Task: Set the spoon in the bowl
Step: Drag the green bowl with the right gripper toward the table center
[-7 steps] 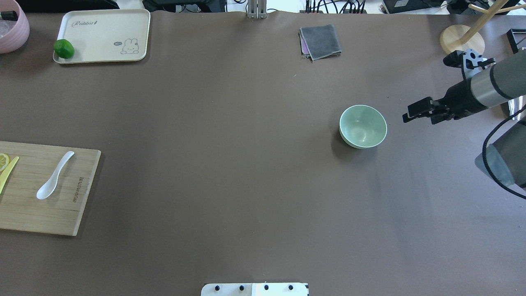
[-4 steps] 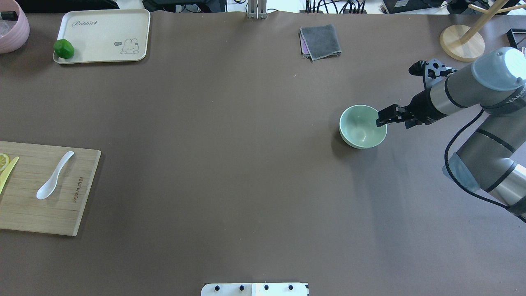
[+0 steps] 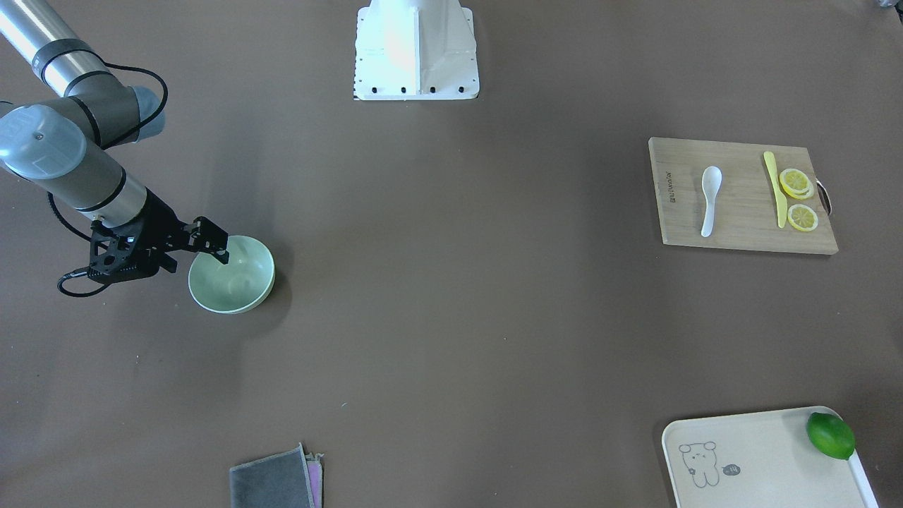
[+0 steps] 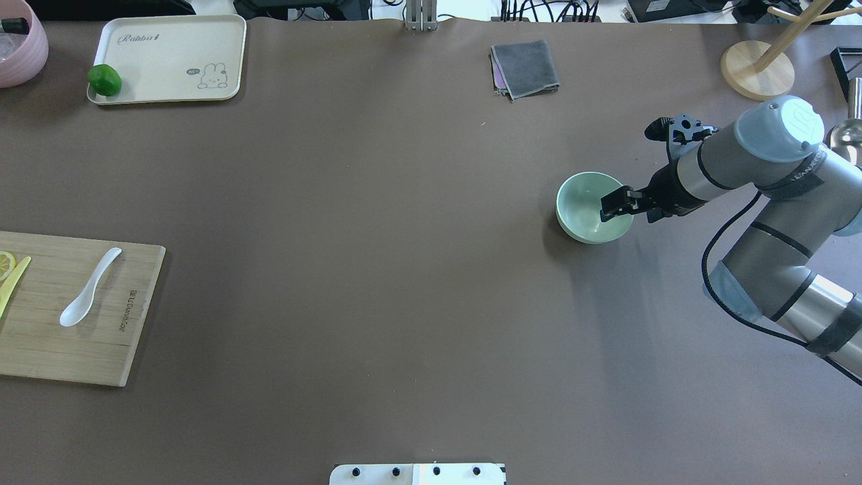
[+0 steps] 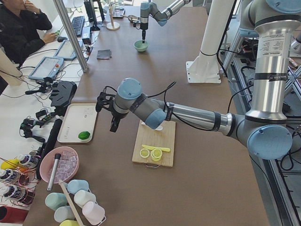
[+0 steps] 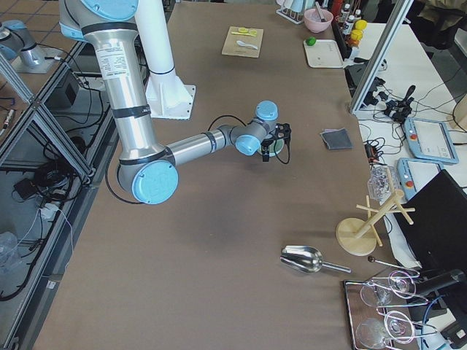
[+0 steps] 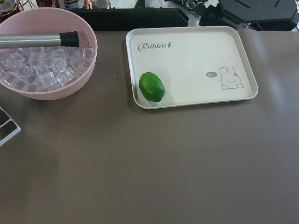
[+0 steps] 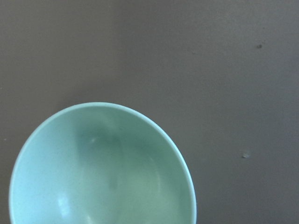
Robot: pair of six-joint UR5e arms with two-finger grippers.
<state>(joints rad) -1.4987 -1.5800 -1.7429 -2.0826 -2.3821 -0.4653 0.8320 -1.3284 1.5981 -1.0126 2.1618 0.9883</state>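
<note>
The left gripper [image 5: 114,126] hangs just beside the tray [image 5: 75,123]. Its jaws are apart. The spoon [image 4: 89,288] lies on the board [image 4: 101,350], near those jaws and well apart from the right gripper [image 4: 626,210]. The right jaws are apart, one finger inside the bowl [image 4: 582,215] and one outside its rim.

Cannot see the lower part of the bowl [image 8: 93,177], cropped by the right wrist view's edge. The left gripper [image 5: 114,127] is open. The right gripper [image 4: 609,209] is open too, straddling the rim. Cannot see the cutting board [image 4: 74,316] whole overhead.
</note>
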